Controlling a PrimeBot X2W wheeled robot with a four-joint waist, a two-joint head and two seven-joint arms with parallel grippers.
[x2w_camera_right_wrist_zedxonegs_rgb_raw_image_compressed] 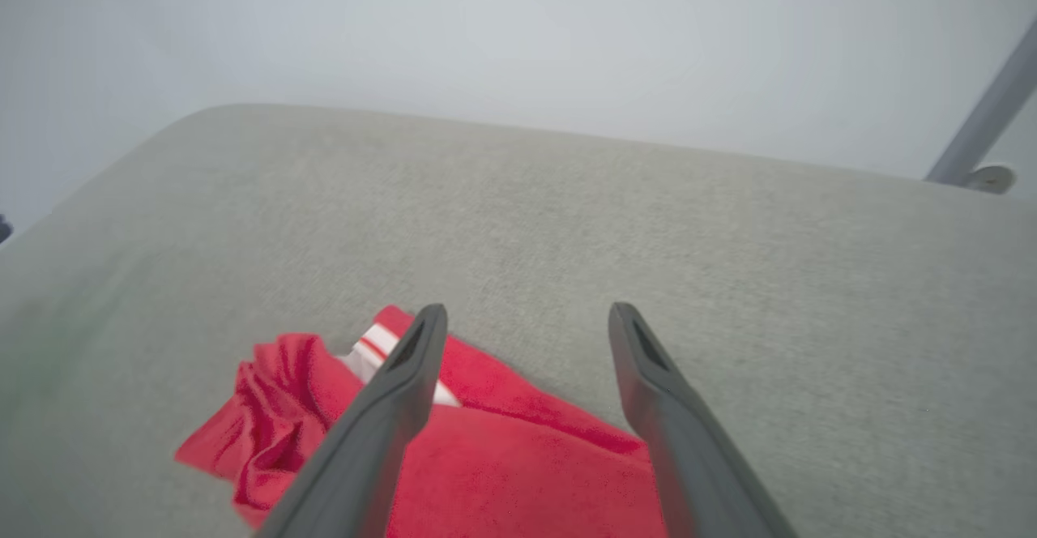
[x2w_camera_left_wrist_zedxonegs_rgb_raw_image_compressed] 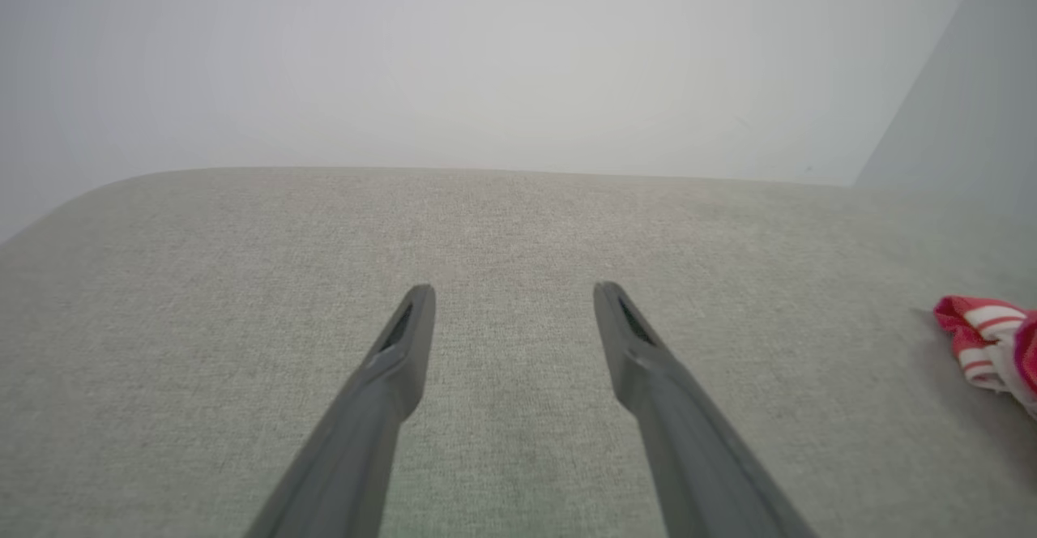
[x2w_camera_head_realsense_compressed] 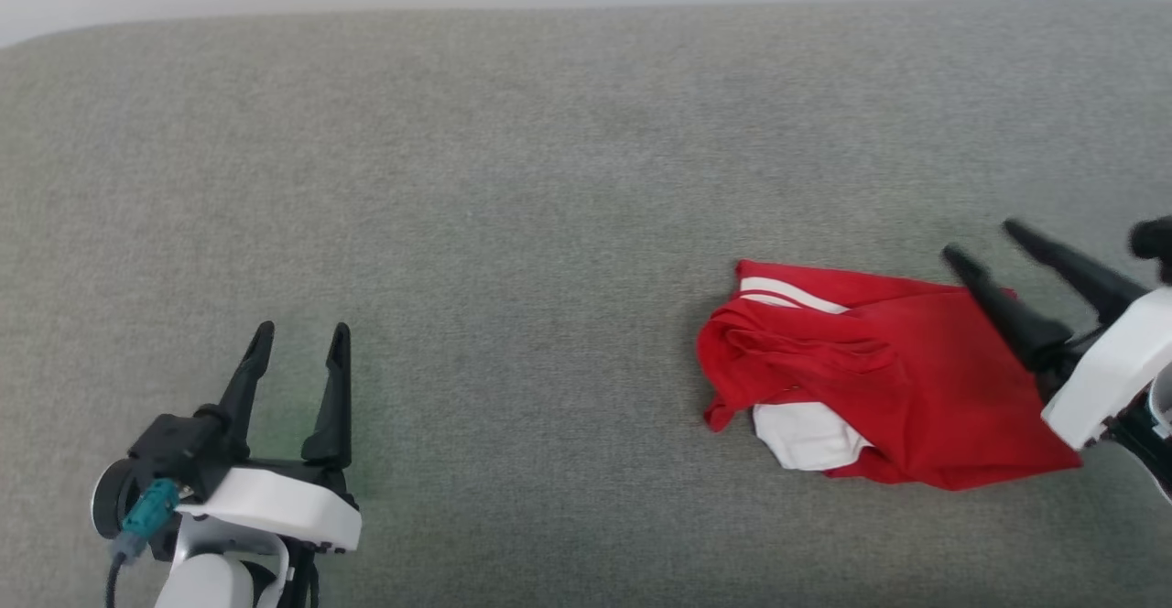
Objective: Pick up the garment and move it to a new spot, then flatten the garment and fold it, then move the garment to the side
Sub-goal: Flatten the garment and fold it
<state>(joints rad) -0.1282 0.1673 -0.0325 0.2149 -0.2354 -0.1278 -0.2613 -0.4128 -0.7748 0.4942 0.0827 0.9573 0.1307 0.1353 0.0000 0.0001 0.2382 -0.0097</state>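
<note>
Right tool (x2w_camera_head_realsense_compressed: 982, 240) spread over crumpled red garment (x2w_camera_head_realsense_compressed: 916, 388), left tool (x2w_camera_head_realsense_compressed: 303, 329) spread, grey woven surface (x2w_camera_head_realsense_compressed: 549, 178)

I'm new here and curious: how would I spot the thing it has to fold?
Start from the broad grey fabric surface. Toward its right, by the right gripper, lies the garment: a rumpled red shirt with white sleeves, the only red thing there.

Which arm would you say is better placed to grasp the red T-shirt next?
Right: the right end effector, open, hovers over the crumpled T-shirt, while the left end effector, also open, sits far across the grey fabric surface.
</note>
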